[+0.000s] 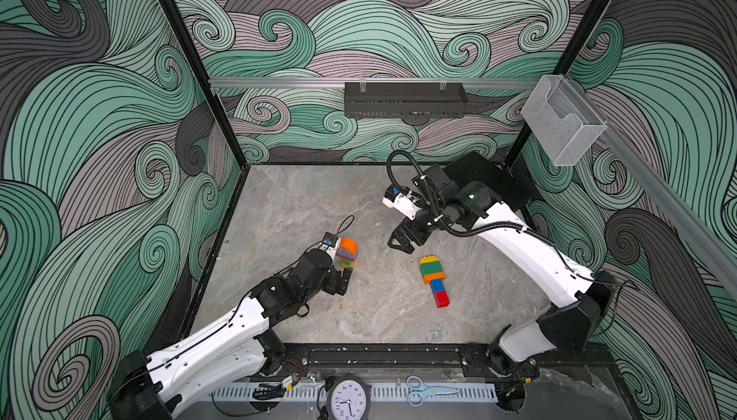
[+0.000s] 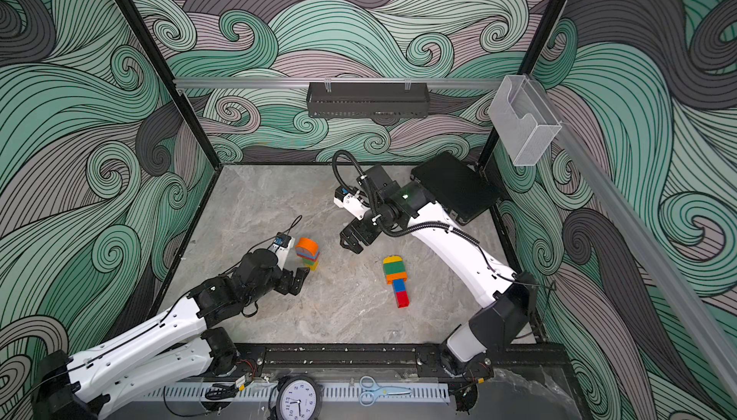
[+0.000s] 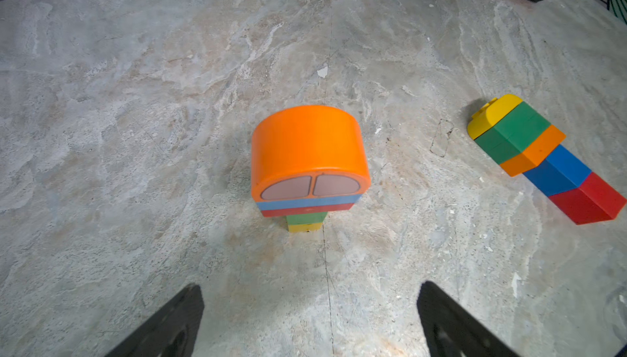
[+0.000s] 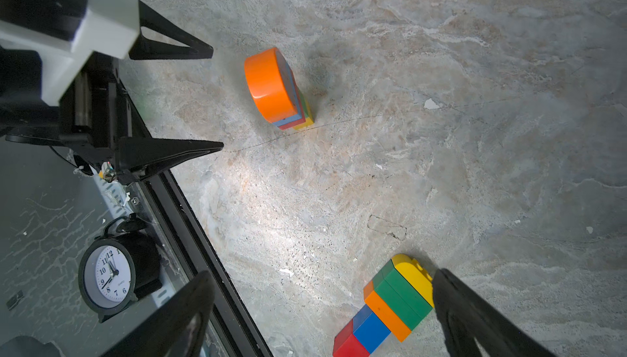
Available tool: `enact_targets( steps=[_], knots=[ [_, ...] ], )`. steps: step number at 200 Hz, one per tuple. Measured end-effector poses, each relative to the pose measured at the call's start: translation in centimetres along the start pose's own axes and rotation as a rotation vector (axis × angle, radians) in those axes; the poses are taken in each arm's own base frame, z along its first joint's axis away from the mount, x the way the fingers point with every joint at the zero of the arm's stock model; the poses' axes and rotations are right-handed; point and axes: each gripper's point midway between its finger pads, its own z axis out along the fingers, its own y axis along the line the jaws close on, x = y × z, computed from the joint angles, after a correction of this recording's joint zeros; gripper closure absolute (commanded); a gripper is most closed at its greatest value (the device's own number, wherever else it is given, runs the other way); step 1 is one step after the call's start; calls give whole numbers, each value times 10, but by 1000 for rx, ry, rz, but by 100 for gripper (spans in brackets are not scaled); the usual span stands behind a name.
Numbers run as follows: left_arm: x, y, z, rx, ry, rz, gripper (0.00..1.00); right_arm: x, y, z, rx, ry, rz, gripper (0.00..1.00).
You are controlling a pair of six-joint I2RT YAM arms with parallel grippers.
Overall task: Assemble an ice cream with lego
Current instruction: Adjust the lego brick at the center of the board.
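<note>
Clock (image 1: 349, 398) and scissors (image 1: 434, 391) sit closest, on the strip in front of the black rail (image 1: 383, 356) that bounds the table (image 1: 303, 206) at its near edge.

Lego, two builds.

Upright stack (image 3: 310, 155): orange round-top over blue, red, green, yellow, standing on the marble left of centre. Left claw (image 3: 310, 287) points at it from the near side. Its fingers are spread wide and the tips stop short of the bricks, with bare marble between. Nothing held, nothing touched. The right wrist view shows the same gap between those tips and the orange cap.

Flat stack (image 1: 432, 280): lying on its side right of centre. Yellow round-top points toward the back, then green, orange, blue, and red toward the rail. Well apart from the upright stack. Right claw (image 1: 401, 243) hangs behind and left of the yellow end, fingers apart, empty. In the right wrist view one finger (image 4: 475, 328) looks just beside the yellow cap, and contact cannot be told there. Both top views show them apart.

Room: wide bare marble behind both builds up to the back wall, and between the two. Black case (image 1: 486, 182) fills the far right corner. Both builds lie well in from the table's side edges.
</note>
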Motion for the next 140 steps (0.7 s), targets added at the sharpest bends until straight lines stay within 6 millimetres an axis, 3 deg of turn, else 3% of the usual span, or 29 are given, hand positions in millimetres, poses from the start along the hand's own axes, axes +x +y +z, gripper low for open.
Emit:
enact_targets(
  steps=[33,56,140],
  knots=[
    [-7,-2,7,5,-71,-5,1,-2,-3,-13,2,-47,8,1],
    [-1,-3,15,9,-87,-17,1,-5,-5,-18,1,-72,14,1],
    [6,-5,33,12,-90,-74,1,-11,-11,-19,-17,-110,28,1]
  ],
)
